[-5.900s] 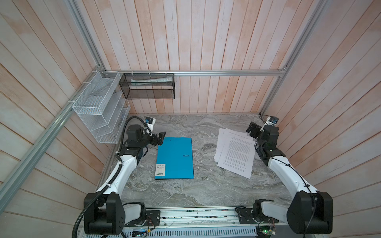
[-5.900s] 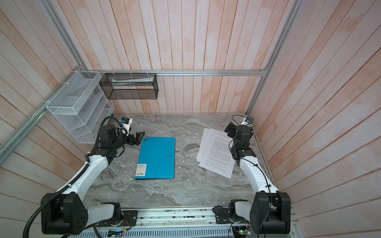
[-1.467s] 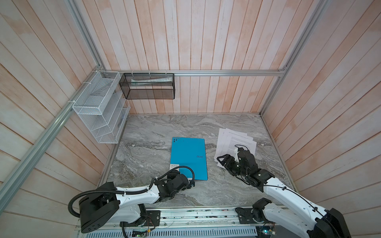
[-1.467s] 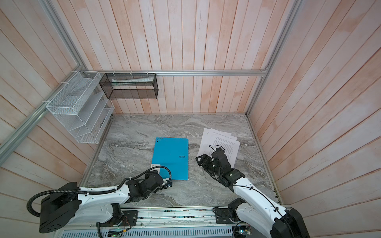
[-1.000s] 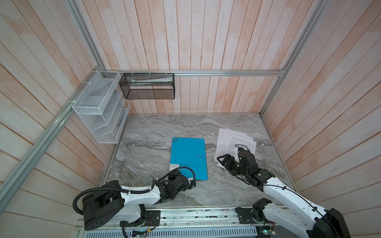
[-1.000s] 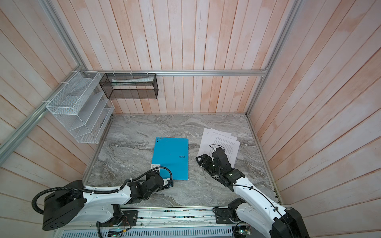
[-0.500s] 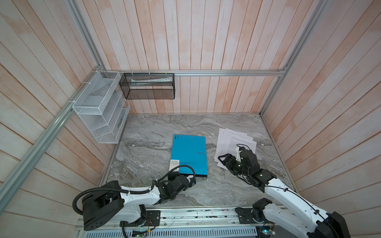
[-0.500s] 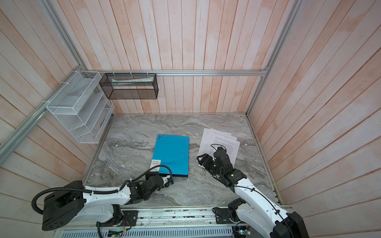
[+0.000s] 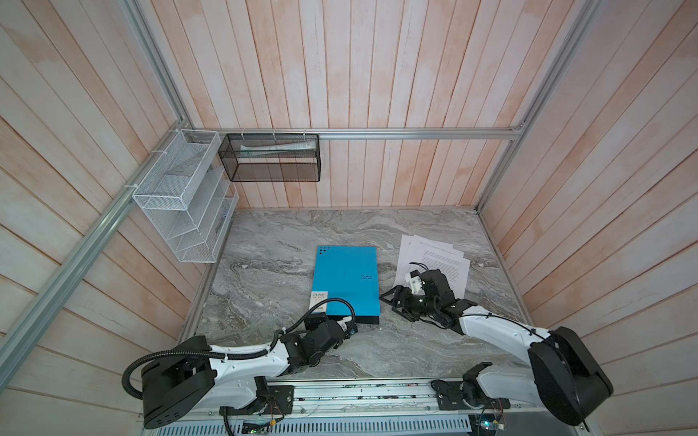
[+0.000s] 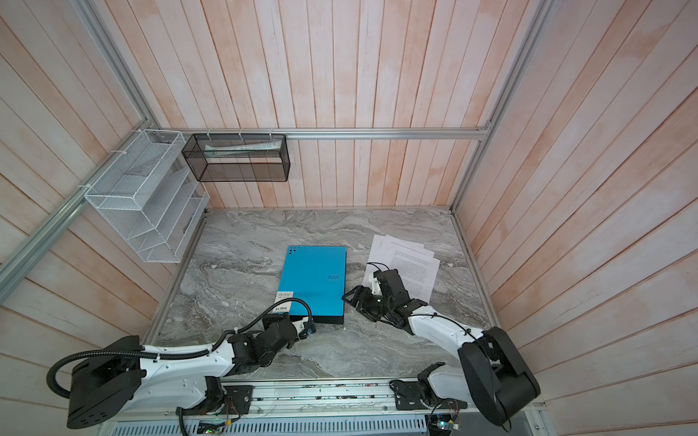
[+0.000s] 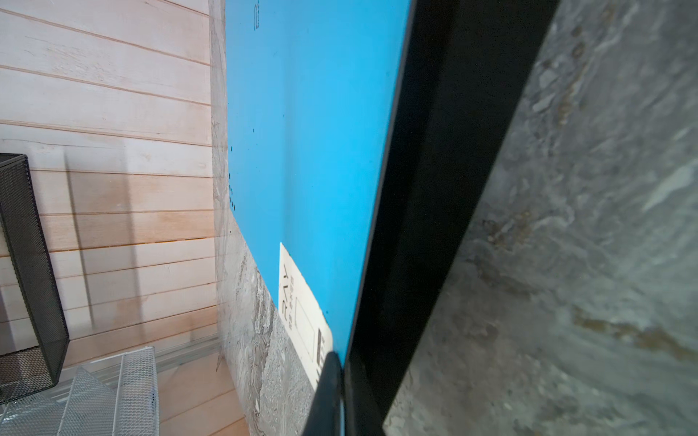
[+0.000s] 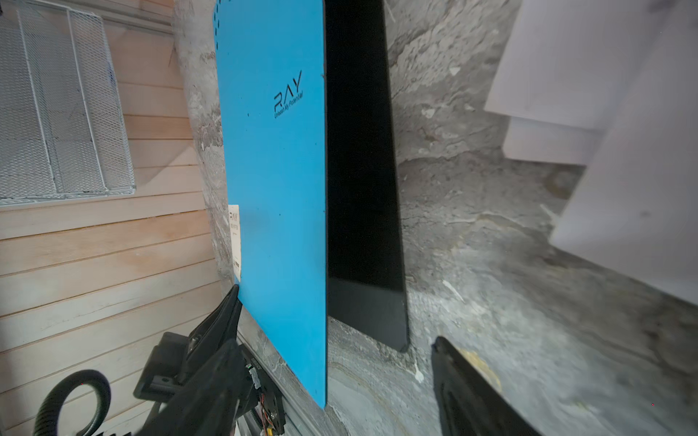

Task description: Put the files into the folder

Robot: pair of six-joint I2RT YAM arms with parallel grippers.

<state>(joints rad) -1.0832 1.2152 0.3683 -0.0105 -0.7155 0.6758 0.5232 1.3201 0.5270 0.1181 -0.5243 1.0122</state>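
One blue folder (image 9: 345,279) sits mid-table, its cover raised a bit by the left gripper (image 11: 341,381), which is pinched tight on the near edge. The right gripper (image 9: 394,302) gapes wide and empty just beside it. The files (image 9: 442,260) lie to the right, at least three fanned sheets.

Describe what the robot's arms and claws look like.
The left arm and right arm are white shells with bulky black joints. A ribbed black hose runs along the left one. The left gripper and right gripper are black, with slim tapered fingers.
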